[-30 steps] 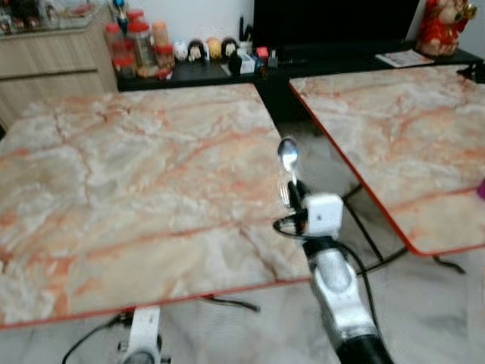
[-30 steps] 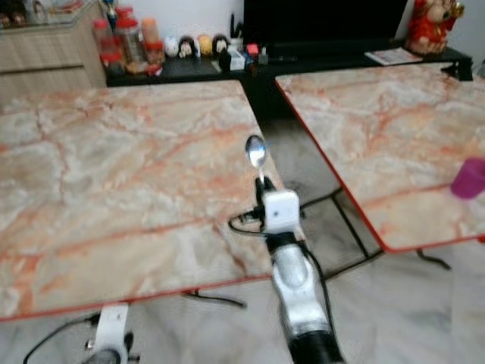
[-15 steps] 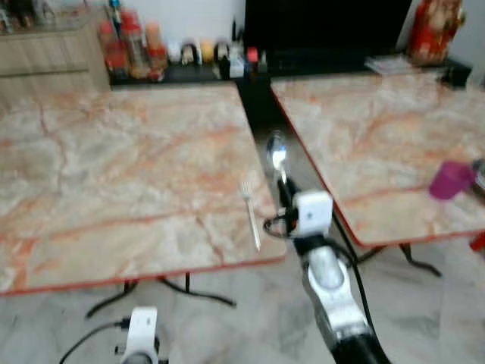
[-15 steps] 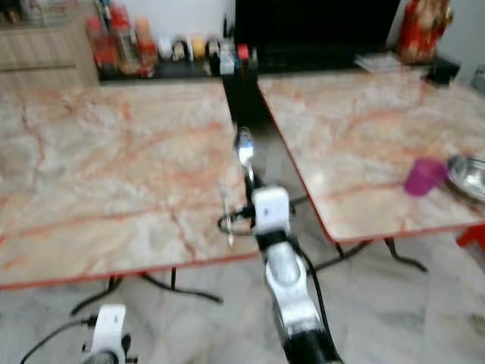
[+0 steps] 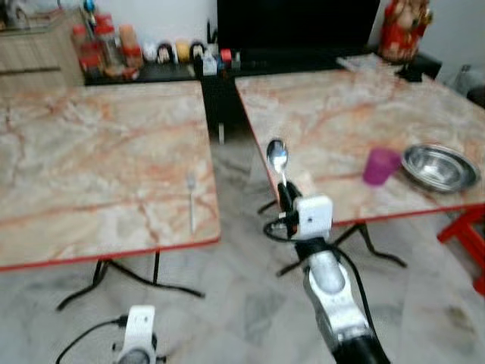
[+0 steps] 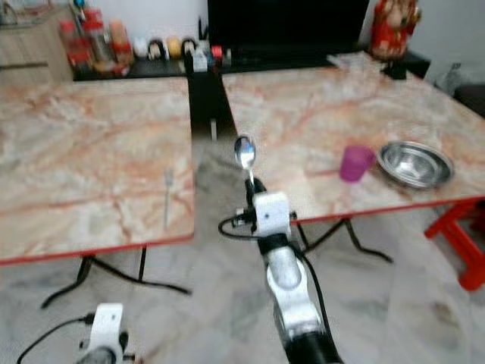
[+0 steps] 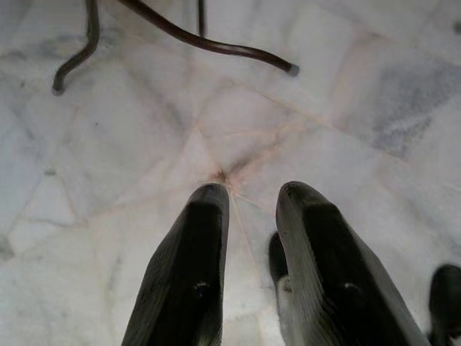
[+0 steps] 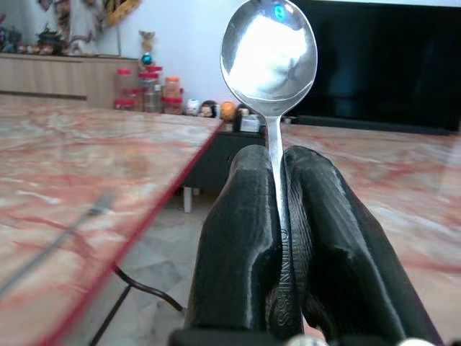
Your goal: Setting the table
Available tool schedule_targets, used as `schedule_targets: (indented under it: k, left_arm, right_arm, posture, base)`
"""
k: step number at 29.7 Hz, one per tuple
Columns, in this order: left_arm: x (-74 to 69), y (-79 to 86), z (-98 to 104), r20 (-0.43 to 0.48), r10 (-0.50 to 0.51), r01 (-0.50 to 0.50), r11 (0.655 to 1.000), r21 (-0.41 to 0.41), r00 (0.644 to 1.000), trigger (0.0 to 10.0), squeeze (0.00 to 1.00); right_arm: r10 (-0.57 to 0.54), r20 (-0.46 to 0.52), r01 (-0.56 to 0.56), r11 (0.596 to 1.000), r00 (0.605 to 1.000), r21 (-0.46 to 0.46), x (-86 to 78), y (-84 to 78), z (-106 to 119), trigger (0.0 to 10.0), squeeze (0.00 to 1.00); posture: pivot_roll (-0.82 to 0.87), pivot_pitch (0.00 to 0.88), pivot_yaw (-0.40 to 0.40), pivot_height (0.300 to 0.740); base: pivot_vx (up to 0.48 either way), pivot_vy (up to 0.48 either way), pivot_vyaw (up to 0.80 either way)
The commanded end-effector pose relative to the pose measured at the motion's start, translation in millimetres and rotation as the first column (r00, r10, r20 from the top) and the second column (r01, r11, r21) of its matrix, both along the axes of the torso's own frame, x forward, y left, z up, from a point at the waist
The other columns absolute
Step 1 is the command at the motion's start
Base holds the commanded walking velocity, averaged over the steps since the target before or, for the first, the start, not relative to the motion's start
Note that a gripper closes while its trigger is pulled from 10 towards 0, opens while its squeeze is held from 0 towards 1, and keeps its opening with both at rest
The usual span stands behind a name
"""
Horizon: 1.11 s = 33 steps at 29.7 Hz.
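My right gripper (image 5: 286, 191) is shut on a silver spoon (image 5: 277, 159), bowl pointing up, held over the gap between two marble-topped tables. The right wrist view has the spoon (image 8: 269, 50) clamped between the black fingers (image 8: 238, 252). A fork (image 5: 191, 203) lies near the front right edge of the left table (image 5: 91, 167). On the right table (image 5: 333, 121) stand a purple cup (image 5: 379, 166) and a steel bowl (image 5: 439, 167). My left gripper (image 7: 248, 198) hangs low over the tiled floor, fingers slightly apart, holding nothing.
A black TV bench (image 5: 250, 61) with jars and figurines runs along the back wall. A wooden cabinet (image 5: 34, 49) stands at back left. A red stool (image 5: 464, 235) sits at the right. Table legs (image 5: 136, 277) spread over the floor.
The camera has swung right and pulled back: the right table, cup and bowl have come into fuller view, the left table has slid left. The spoon stays gripped in my right gripper.
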State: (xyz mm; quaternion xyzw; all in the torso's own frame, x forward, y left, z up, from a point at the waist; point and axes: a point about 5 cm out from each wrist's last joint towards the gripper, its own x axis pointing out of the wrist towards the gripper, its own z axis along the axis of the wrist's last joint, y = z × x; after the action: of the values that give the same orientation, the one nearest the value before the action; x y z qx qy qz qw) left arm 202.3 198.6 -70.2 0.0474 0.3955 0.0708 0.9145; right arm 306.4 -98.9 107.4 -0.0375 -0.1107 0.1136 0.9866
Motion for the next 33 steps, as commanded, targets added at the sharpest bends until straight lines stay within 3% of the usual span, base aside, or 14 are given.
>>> schedule_targets:
  k: [1, 9, 15, 19, 21, 24, 25, 28, 29, 32, 33]
  left_arm:
    - [0.7, -5.0, 0, 0.003, 0.000, 0.000, 1.000, -0.015, 1.000, 10.0, 0.00]
    - [0.5, -4.9, 0, 0.003, -0.003, 0.003, 1.000, -0.016, 1.000, 10.0, 0.00]
    - [0.0, -5.6, -1, 0.004, -0.001, 0.001, 1.000, -0.023, 1.000, 10.0, 0.00]
    - [-0.4, -5.4, -1, 0.002, -0.001, 0.001, 1.000, -0.023, 1.000, 10.0, 0.00]
    - [-0.5, -5.3, -1, 0.002, -0.001, 0.001, 1.000, -0.024, 1.000, 10.0, 0.00]
    - [-1.2, -6.1, -2, -0.006, -0.001, 0.001, 1.000, -0.031, 1.000, 10.0, 0.00]
    - [-1.5, -7.1, -2, -0.008, -0.003, 0.002, 0.999, -0.040, 1.000, 10.0, 0.00]
    - [-1.6, -7.9, -2, -0.008, -0.004, 0.004, 0.999, -0.048, 1.000, 10.0, 0.00]
    - [-1.6, -8.0, -2, -0.007, -0.003, 0.003, 0.999, -0.049, 1.000, 10.0, 0.00]
    - [-2.3, -7.4, -3, -0.014, -0.007, 0.007, 0.999, -0.042, 1.000, 10.0, 0.00]
    - [-3.6, -6.5, -3, -0.024, -0.011, 0.010, 0.999, -0.034, 1.000, 10.0, 0.00]
  right_arm:
    - [-0.025, -0.003, 0.025, 1.000, 1.000, -0.001, -0.2, -7.2, -2, 10.0, 0.00]
    - [-0.030, -0.044, 0.029, 0.999, 0.999, -0.021, -2.6, -10.6, -13, 10.0, 0.00]
    - [-0.071, -0.202, 0.059, 0.996, 0.977, -0.065, -14.2, -25.6, -53, 10.0, 0.00]
    - [-0.124, -0.323, 0.093, 0.990, 0.938, -0.109, -30.3, -41.8, -84, 10.0, 0.00]
    - [-0.131, -0.335, 0.098, 0.989, 0.933, -0.113, -32.1, -43.6, -87, 10.0, 0.00]
    - [-0.178, -0.447, 0.145, 0.984, 0.877, -0.107, -44.8, -57.2, -110, 10.0, 0.00]
    - [-0.214, -0.523, 0.201, 0.976, 0.825, -0.084, -52.9, -66.9, -123, 10.0, 0.00]
    - [-0.252, -0.600, 0.263, 0.962, 0.759, -0.072, -63.2, -78.0, -136, 10.0, 0.00]
    - [-0.279, -0.661, 0.306, 0.949, 0.697, -0.077, -73.1, -87.3, -147, 10.0, 0.00]
    - [-0.305, -0.719, 0.359, 0.930, 0.624, -0.082, -85.7, -98.0, -158, 10.0, 0.00]
    - [-0.330, -0.762, 0.398, 0.912, 0.557, -0.104, -97.8, -106.9, -166, 10.0, 0.00]
  posture:
    - [-0.03, 0.000, 0.024, 0.740]
    - [-0.03, 0.000, 0.025, 0.740]
    - [-0.03, 0.000, 0.025, 0.740]
    - [-0.03, 0.000, 0.027, 0.740]
    - [-0.03, 0.000, 0.026, 0.740]
    - [-0.04, 0.000, 0.028, 0.740]
    - [-0.03, 0.000, 0.027, 0.740]
    - [-0.03, 0.000, 0.028, 0.740]
    - [-0.03, 0.000, 0.028, 0.740]
    - [-0.04, 0.000, 0.033, 0.740]
    - [-0.04, 0.000, 0.036, 0.740]
  base:
    - [0.000, -0.360, 0.00]
    - [0.000, -0.341, 0.00]
    - [0.000, 0.000, 0.00]
    - [0.000, 0.000, 0.00]
    - [0.000, 0.000, 0.00]
    - [0.000, 0.000, 0.00]
    - [0.000, 0.000, 0.00]
    - [0.000, 0.000, 0.00]
    - [0.000, 0.000, 0.00]
    - [0.000, 0.000, 0.00]
    - [0.000, 0.000, 0.00]
